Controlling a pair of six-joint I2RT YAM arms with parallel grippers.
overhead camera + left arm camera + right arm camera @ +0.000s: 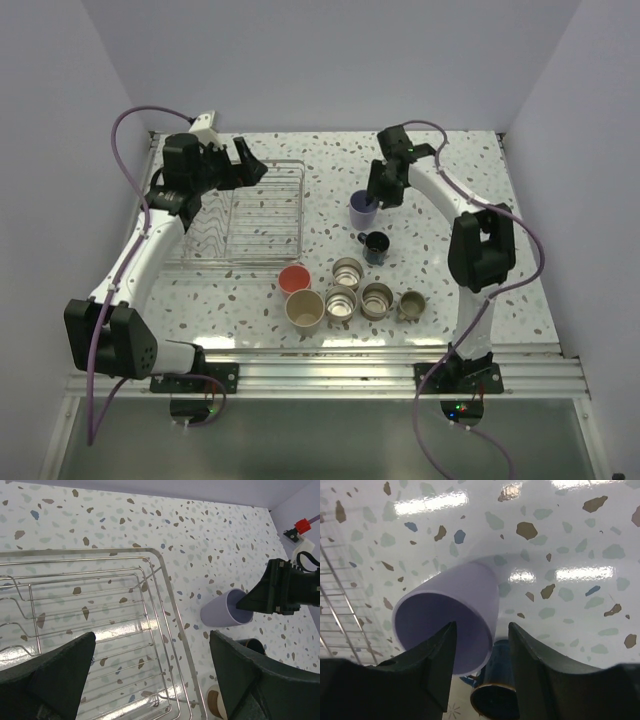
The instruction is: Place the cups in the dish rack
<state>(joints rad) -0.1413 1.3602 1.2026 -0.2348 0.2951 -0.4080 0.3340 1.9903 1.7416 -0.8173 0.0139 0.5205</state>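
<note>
Here the right gripper [480,629], half-closed, straddles the rim of the lavender cup [465,587], black mug [376,246] just beside; the left gripper [152,639] hangs wide above the dish rack [262,215].

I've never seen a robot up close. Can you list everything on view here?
table: one, white with coloured speckles, under everything
dish rack: one, silver wire, far left
lavender cup: one, right of the rack
black mug: one, just nearer than the lavender cup
pink-red cup: one, by the rack's near corner
beige cup: one, in front of the pink-red cup
steel cups: three, shiny, right of the beige cup
olive-tan mug: one, right end
left claw: black, open, above the rack
right claw: black, straddling the lavender cup's rim
</note>
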